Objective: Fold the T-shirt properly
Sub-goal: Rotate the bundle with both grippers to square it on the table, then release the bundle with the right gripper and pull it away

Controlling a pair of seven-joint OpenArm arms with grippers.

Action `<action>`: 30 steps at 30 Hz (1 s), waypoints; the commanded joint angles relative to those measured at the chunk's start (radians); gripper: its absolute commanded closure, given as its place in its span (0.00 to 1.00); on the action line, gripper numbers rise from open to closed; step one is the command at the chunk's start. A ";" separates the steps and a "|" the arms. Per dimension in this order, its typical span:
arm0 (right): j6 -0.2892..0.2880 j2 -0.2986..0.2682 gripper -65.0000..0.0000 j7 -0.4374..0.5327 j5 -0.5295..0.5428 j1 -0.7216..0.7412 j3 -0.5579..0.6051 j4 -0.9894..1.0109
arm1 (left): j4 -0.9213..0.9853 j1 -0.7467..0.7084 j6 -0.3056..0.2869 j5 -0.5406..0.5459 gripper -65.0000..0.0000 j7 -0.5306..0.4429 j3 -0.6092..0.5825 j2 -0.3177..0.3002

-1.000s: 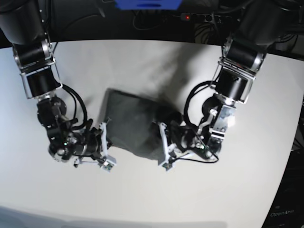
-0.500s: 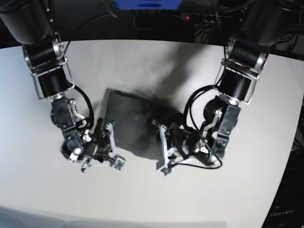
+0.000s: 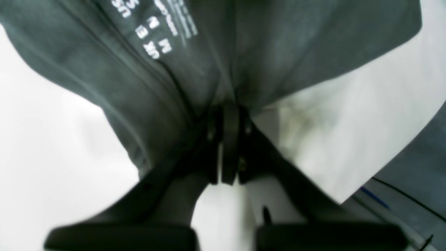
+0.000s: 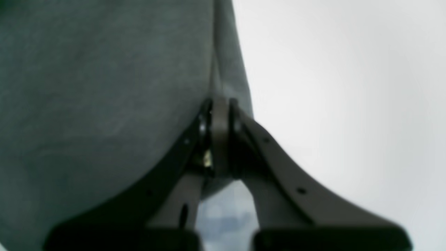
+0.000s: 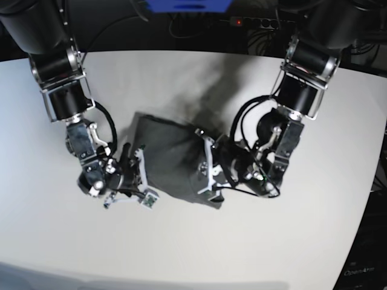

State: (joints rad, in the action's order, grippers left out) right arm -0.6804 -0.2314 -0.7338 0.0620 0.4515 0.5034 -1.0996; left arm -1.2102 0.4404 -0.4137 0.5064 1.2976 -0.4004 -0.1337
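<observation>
Right, a pale table [image 5: 193, 254] under dark clutter and a blue object [image 5: 187, 5] at the back. The T-shirt [image 5: 169, 160], dark grey and folded compact, lies mid-table between the arms. Both grippers are clamped tight on its edges: the left gripper [image 3: 226, 108] pinching cloth, the right gripper [image 4: 219, 103] likewise. Only the left wrist view shows the white size print [image 3: 153, 31].

Both arms low, fingers [image 3: 228, 139] pinched together.
</observation>
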 commanded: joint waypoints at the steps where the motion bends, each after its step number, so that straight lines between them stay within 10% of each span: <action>1: -0.018 -0.003 1.00 0.015 0.003 0.031 -0.007 0.005 | 0.002 0.024 0.003 0.011 0.97 -0.016 0.004 -0.002; 30: -0.018 -0.064 1.00 0.030 0.003 -0.092 -0.010 0.042 | 0.412 0.202 0.000 0.010 0.97 -0.395 -0.061 -0.013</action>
State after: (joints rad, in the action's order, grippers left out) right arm -0.6685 -0.2806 -0.5945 0.1123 0.3779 0.4896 -1.0695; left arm -0.7891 0.6098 -0.4152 0.5198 0.9077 -0.4633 -0.1471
